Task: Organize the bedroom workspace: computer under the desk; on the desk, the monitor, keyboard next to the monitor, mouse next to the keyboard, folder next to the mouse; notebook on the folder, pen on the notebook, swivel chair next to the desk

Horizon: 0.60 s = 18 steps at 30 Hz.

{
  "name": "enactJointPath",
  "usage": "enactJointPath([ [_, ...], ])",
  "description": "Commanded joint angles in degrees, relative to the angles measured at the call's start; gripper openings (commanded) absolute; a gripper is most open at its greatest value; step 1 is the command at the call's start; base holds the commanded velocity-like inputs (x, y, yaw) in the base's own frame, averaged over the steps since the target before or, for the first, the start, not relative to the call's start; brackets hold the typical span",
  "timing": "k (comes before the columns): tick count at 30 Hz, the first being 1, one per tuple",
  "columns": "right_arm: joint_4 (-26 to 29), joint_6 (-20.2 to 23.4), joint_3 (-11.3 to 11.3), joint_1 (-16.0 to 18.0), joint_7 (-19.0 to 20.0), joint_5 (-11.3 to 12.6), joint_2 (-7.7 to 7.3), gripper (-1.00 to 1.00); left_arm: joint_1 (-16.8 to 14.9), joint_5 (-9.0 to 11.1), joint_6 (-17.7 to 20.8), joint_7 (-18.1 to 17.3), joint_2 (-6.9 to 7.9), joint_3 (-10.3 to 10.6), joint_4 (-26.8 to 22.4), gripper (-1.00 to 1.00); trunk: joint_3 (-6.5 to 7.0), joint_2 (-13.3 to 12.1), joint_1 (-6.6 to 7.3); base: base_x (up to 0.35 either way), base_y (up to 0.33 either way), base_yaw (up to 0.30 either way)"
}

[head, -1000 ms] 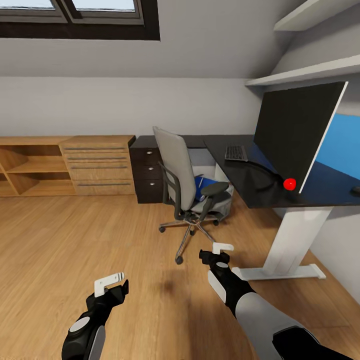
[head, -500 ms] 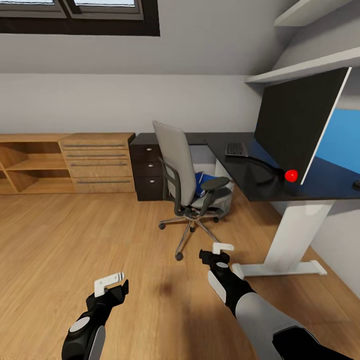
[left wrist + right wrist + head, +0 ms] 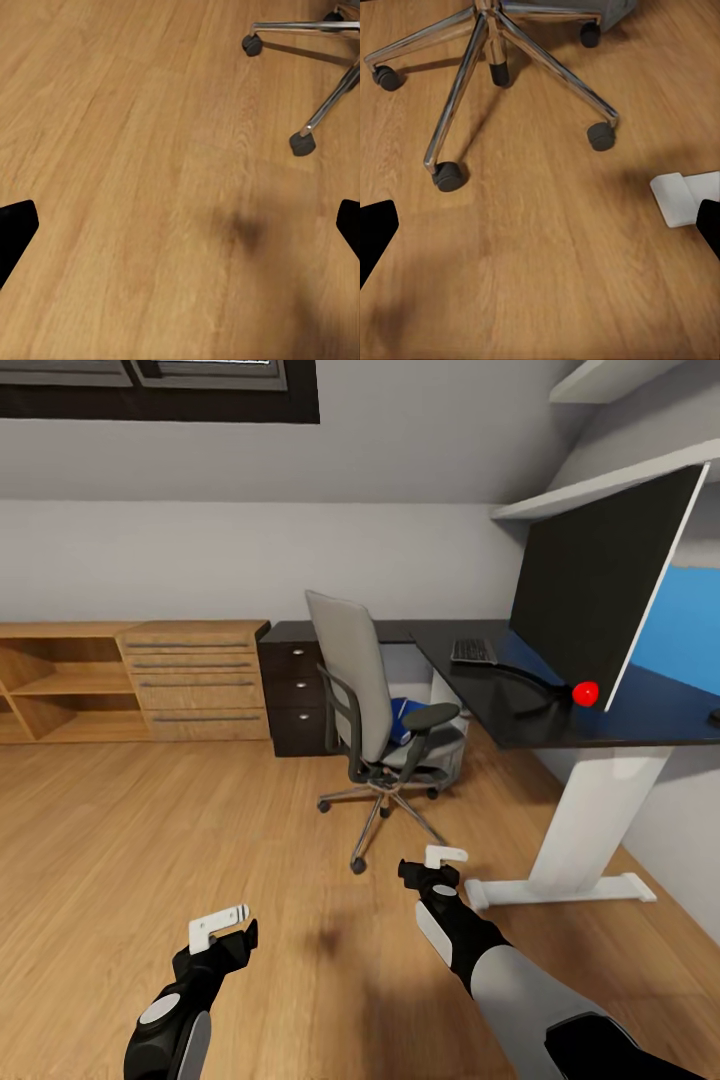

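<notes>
From left to right in the head view: 1 light wooden cabinet (image 3: 140, 680) with open shelves and 4 drawers stands along the far wall, and against its right end sits the dark drawer block of the desk (image 3: 560, 715), which shows 3 round silver knobs. The black L-shaped desktop runs along the far wall to the corner, then forward along the right wall on 1 white leg.

1 swivel chair (image 3: 375, 725) stands on the wooden floor (image 3: 150, 830) just off the desktop's inner edge, its grey back turned toward the cabinet and its seat facing the desk. 1 blue folder (image 3: 405, 722) lies on the seat, mostly hidden by the armrest; which way its long axis runs cannot be told.

On the desktop, 1 keyboard (image 3: 473, 651) lies near the corner, its long axis running along the right arm of the desk. 1 monitor (image 3: 600, 595) stands nearer the front end, screen facing the room, wide side along the same line, with a red dot at its lower corner.

The 2 grippers hang low over bare floor, well short of the chair. The left gripper (image 3: 222, 927) has its fingers spread; its wrist view shows 3 casters of the chrome base (image 3: 315, 112). The right gripper (image 3: 432, 865), also spread, is nearer the chair, and its wrist view shows the star base (image 3: 495, 67) with 4 casters.
</notes>
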State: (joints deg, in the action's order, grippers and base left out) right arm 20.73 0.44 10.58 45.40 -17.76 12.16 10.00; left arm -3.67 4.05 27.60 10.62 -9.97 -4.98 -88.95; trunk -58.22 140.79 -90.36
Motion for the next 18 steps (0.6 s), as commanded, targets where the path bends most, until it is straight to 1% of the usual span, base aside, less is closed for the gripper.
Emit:
enactJointPath([
  [1, 0.0, 0.0, 0.4, 0.0, -0.4, 0.5, 0.00, 1.00, 0.0, 0.4, 0.3, 0.3, -0.03, 0.0, -0.1, 1.00, -0.24, 0.4, -0.21, 0.000, 0.000, 0.000],
  [6, 0.0, -0.1, 0.4, 0.0, -0.4, 0.5, 0.00, 1.00, 0.0, 0.4, 0.3, 0.3, -0.03, 0.0, -0.1, 1.00, -1.02, 2.4, -1.31, 0.000, 0.000, -0.011],
  [7, 0.0, -0.1, 0.4, 0.0, -0.4, 0.5, 0.00, 1.00, 0.0, 0.4, 0.3, 0.3, -0.03, 0.0, -0.1, 1.00, -1.18, 2.5, -1.34, 0.000, 0.000, -0.049],
  [18, 0.0, -0.2, 0.4, 0.0, -0.4, 0.5, 0.00, 1.00, 0.0, 0.4, 0.2, 0.3, -0.03, 0.0, -0.1, 1.00, -0.34, 2.5, -1.34, 0.000, 0.000, -0.069],
])
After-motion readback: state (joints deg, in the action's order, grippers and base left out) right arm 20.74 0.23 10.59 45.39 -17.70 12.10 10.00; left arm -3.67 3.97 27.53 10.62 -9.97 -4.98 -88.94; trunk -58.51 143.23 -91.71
